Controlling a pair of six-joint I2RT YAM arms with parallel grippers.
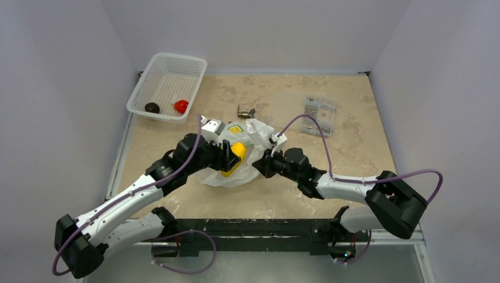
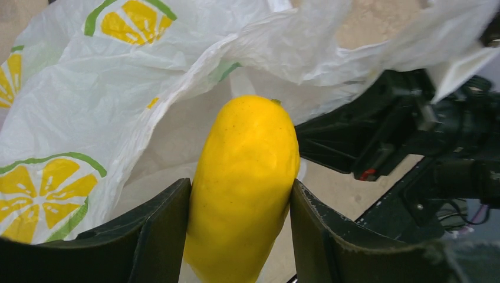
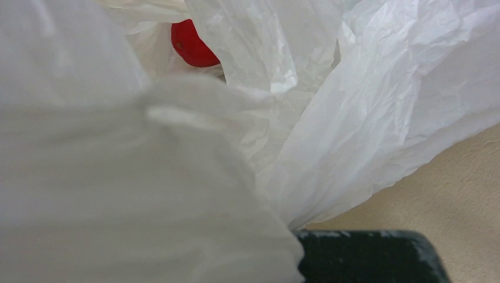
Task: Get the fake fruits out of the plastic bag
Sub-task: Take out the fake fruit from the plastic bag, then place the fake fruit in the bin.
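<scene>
At the far left of the surface (image 1: 359, 168) stands a white mesh basket (image 1: 171, 73), and in its near end lie two of the fake fruits, a dark brown one (image 1: 152, 107) and a red one (image 1: 181, 105), close to each other but apart. The left arm reaches in from the near left corner toward the middle, where the plastic bag (image 1: 257, 134) lies crumpled, white with yellow-green citrus-slice prints.

The left claw (image 1: 231, 157) is at the bag's mouth, pinching a yellow fruit (image 2: 247, 171). The left wrist view shows that fruit upright between the two dark fingers (image 2: 158, 236), both pressing against its sides. Its upper half stands in front of the bag's opening, with white film behind and to the left of it.

Just beyond the bag, on the far side, lies a small metal fitting.

The right claw (image 1: 266, 160) meets the bag's right edge. From its own camera, white film covers most of the view and only one dark finger (image 3: 365, 256) shows at the bottom, but this claw is pressed together. Through a gap in the folds the red fruit (image 3: 191, 44) shows, in the basket.

Further right, toward the far side, a clear flat box (image 1: 319, 111) of small parts rests on the surface, well apart from the bag.
</scene>
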